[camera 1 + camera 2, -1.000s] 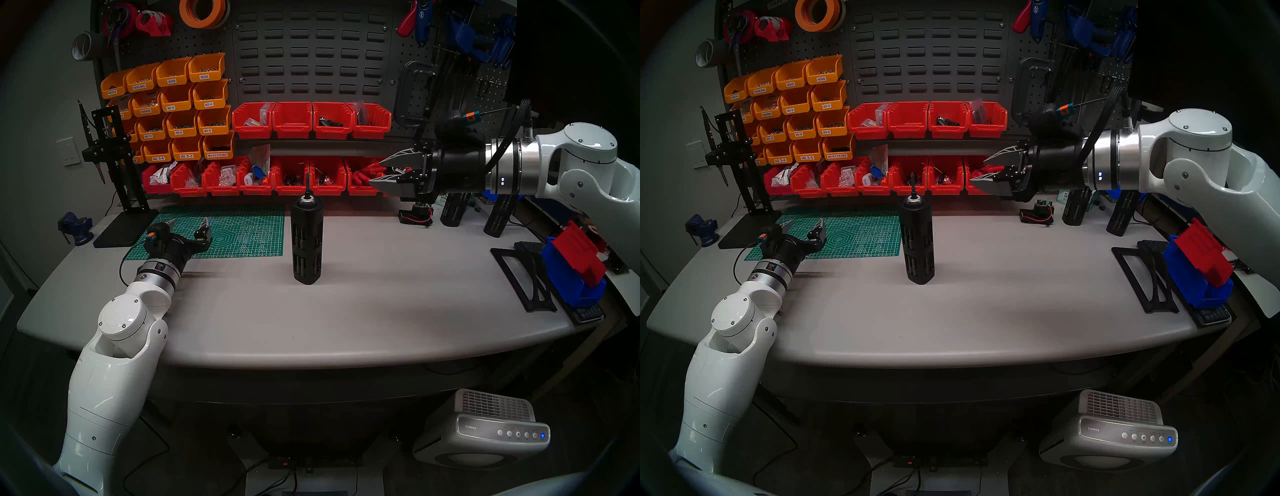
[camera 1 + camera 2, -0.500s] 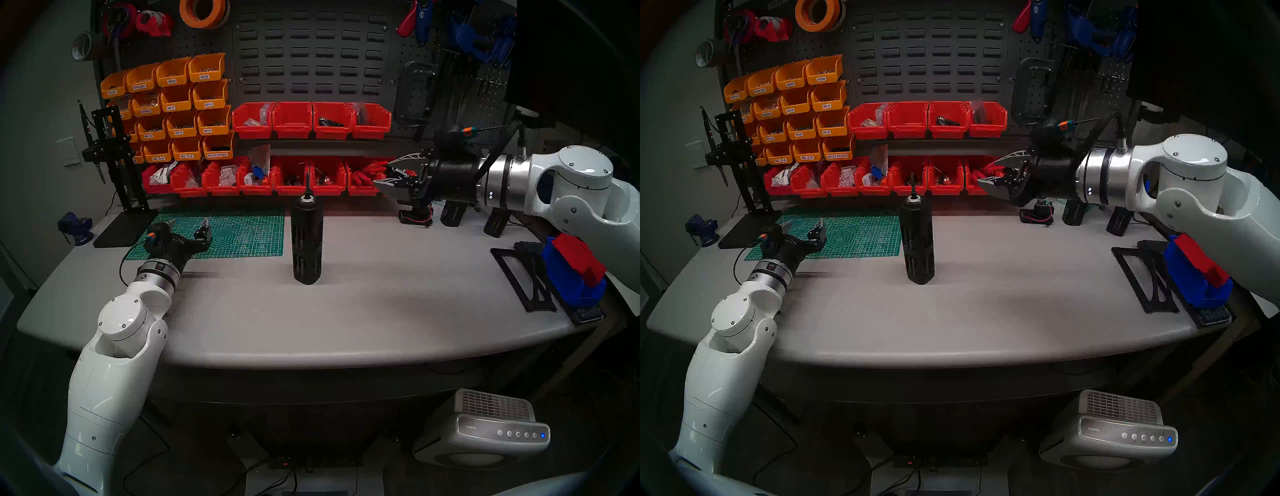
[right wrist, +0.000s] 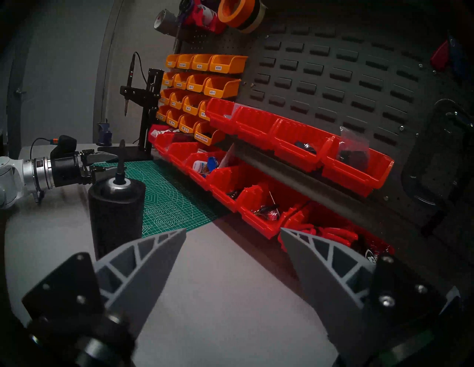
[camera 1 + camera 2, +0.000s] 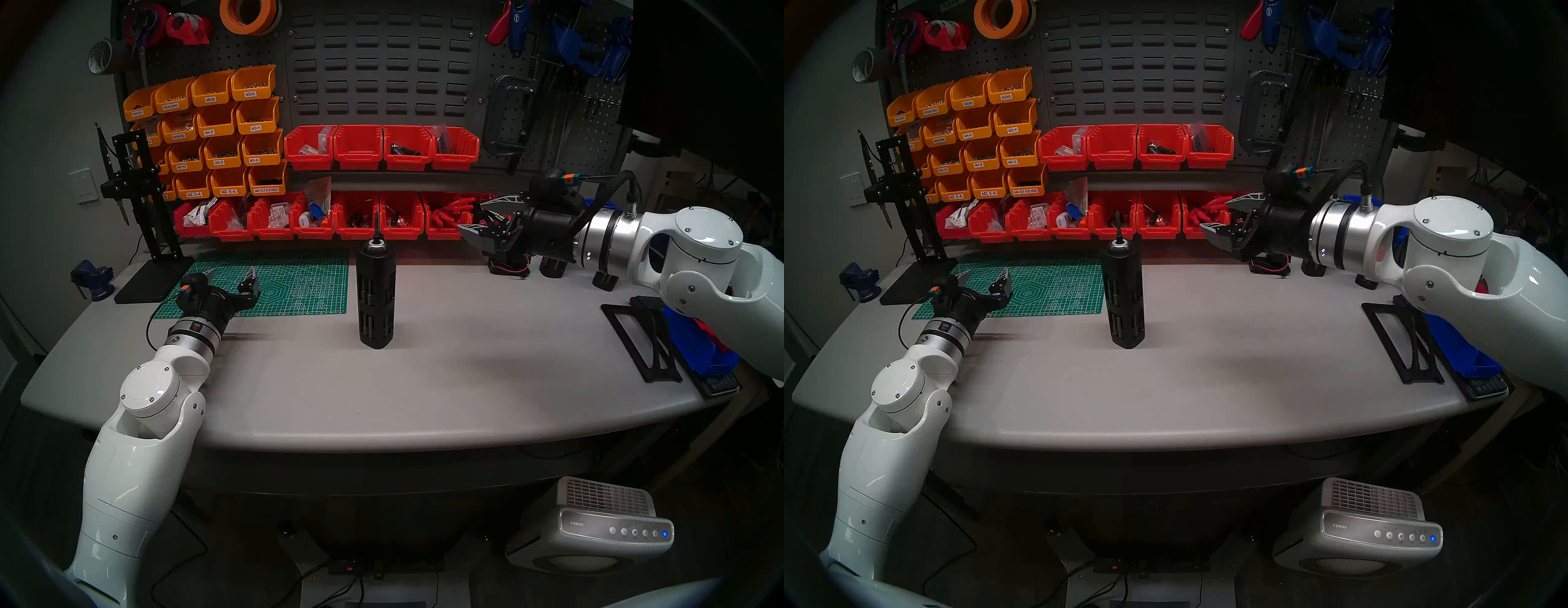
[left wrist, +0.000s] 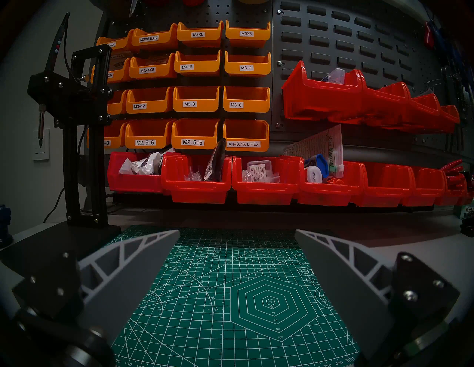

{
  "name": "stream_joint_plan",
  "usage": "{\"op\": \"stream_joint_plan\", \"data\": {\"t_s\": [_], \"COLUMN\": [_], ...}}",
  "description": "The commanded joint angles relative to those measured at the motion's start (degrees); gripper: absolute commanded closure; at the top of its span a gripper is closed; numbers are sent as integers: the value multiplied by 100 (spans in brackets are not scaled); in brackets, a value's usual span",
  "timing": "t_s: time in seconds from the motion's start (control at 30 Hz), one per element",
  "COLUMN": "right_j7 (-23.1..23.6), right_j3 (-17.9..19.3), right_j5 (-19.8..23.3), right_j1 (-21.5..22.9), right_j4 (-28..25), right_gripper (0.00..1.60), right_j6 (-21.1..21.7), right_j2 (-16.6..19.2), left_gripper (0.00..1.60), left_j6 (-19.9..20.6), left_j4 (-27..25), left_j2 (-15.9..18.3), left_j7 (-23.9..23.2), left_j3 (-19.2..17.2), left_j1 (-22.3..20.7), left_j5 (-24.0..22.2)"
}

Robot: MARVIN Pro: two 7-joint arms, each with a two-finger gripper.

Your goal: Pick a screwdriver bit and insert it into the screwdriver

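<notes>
While the thin dark metal screwdriver bit [image 4: 376,222] already stands in the tall black slotted screwdriver [image 4: 376,297] mid-worktop [image 4: 466,361], both grippers' jaws gape empty; the insertion looks done, so retreating should suffice.

Screwdriver [image 4: 377,295]: black, vertical slots, silver ring at top. Screwdriver bit [image 4: 376,222]: dark. Counter [image 4: 466,382]: plain grey. Cutting mat [image 4: 292,282], far left: green, white grid, hexagon and circle patterns. Bins: orange [image 4: 216,127], white labels; red [image 4: 382,148]. End effector fingers [image 5: 143,266]: grey, ribbed.
</notes>
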Motion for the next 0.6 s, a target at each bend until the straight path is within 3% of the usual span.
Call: {"op": "stream_joint_plan", "data": {"t_s": [0.0,0.3,0.47,0.57], "right_j7": [-409,-753,-805,-855], "right_j3": [148,208,239,269], "right_j5": [-1,-31,-1,-12], "right_j1": [-123,-325,-435,-488], "right_j4": [-54,-209,-299,-334], "right_gripper": [24,21,0,0], "right_j6": [-429,-752,-886,-956], "right_j2": [54,63,66,67], "left_gripper": [0,0,0,0], "left_j6": [-82,-84,-84,-84], "left_j4": [-158,-159,-159,-159], "left_j2": [11,10,9,9], "left_j7": [-4,-4,-4,-4], "left_j3": [-58,-58,-59,-59], "left_j1": [-138,-138,-138,-138], "left_j5": [-6,-6,-6,-6]}}
